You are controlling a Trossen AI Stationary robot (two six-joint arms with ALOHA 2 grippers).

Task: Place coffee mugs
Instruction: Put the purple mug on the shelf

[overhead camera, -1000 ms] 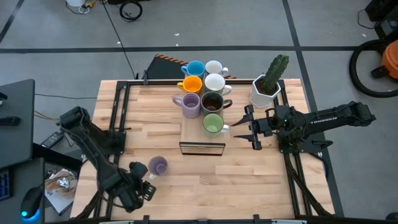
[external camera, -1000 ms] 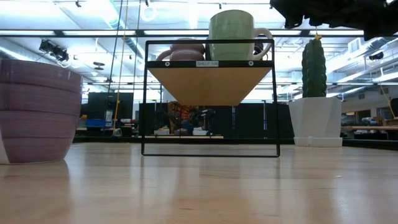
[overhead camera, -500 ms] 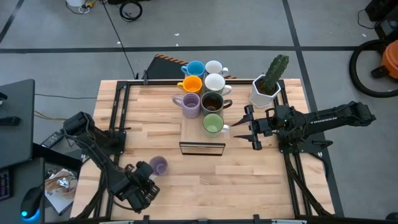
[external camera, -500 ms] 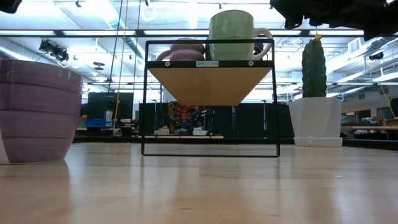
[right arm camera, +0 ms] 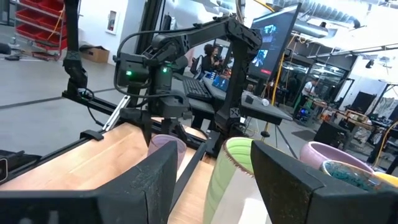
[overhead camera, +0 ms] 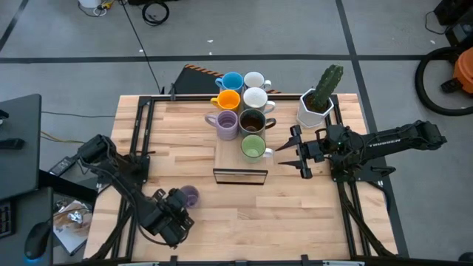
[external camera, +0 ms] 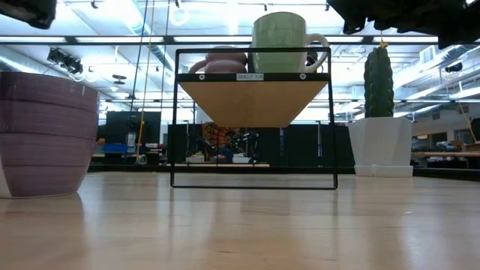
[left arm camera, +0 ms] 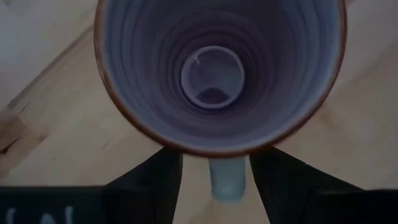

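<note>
The left end effector (overhead camera: 179, 210) is hovering directly above the loose lavender ceramic mug (overhead camera: 188, 196) standing on the wooden tabletop (overhead camera: 244, 207), fingers (left arm camera: 152, 180) spread and straddling its handle without gripping. Centrally, a black wire-framed wooden shelf (overhead camera: 240, 176) is carrying seven mugs, the green ceramic mug (overhead camera: 253, 147) sitting nearest its front edge. The right end effector (overhead camera: 290, 152) is waiting just beside that green mug, released and empty. A white hexagonal cactus pot (overhead camera: 315, 109) is standing just behind the right arm.

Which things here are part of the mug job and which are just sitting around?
Job: lavender mug on the table, left gripper over it; seven mugs on the shelf; right gripper beside the green mug.
Bystanders: cactus pot.
</note>
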